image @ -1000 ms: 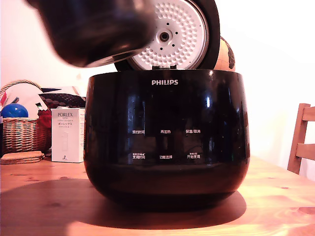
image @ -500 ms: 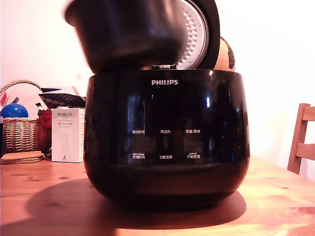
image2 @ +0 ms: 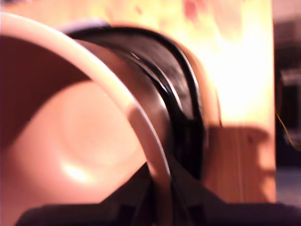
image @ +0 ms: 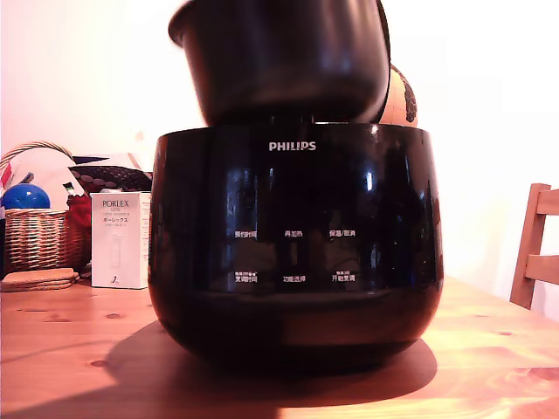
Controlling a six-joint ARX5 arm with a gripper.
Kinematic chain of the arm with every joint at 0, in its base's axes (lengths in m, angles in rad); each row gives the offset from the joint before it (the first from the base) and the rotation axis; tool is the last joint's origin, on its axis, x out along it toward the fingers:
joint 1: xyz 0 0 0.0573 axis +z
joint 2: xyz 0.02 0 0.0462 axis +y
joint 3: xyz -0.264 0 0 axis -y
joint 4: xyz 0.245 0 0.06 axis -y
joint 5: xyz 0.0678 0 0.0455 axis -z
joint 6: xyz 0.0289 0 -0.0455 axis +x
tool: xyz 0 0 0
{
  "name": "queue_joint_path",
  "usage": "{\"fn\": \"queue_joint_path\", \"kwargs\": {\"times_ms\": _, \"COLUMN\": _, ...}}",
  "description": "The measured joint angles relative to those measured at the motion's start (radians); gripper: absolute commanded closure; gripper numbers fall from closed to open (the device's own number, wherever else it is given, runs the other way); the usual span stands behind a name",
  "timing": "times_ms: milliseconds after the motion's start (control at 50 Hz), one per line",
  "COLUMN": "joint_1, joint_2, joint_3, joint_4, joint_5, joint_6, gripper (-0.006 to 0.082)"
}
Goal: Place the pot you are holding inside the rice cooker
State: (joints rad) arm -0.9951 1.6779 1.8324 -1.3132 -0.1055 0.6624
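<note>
wooden table (image: 489,349), pot (image: 284,61) low over rice cooker (image: 293,244) — jaws clamped on pot rim

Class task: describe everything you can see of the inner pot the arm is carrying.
The pot is matte black outside, round, with a rounded bottom and thin flared rim. It hangs roughly upright just above the rice cooker opening, not yet inside. The wrist view shows its smooth pale interior and the gripper clamping the rim.
</note>
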Motion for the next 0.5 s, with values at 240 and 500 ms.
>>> {"fn": "queue_joint_path", "kwargs": {"times_ms": 240, "joint_1": 0.003, "joint_2": 0.072, "joint_3": 0.067, "joint_4": -0.048, "joint_5": -0.001, "joint_6": 0.023, "gripper": 0.0791}}
{"fn": "queue_joint_path", "kwargs": {"times_ms": 500, "joint_1": 0.037, "joint_2": 0.090, "joint_3": 0.073, "joint_4": -0.049, "joint_5": 0.044, "joint_6": 0.025, "gripper": 0.0791}}
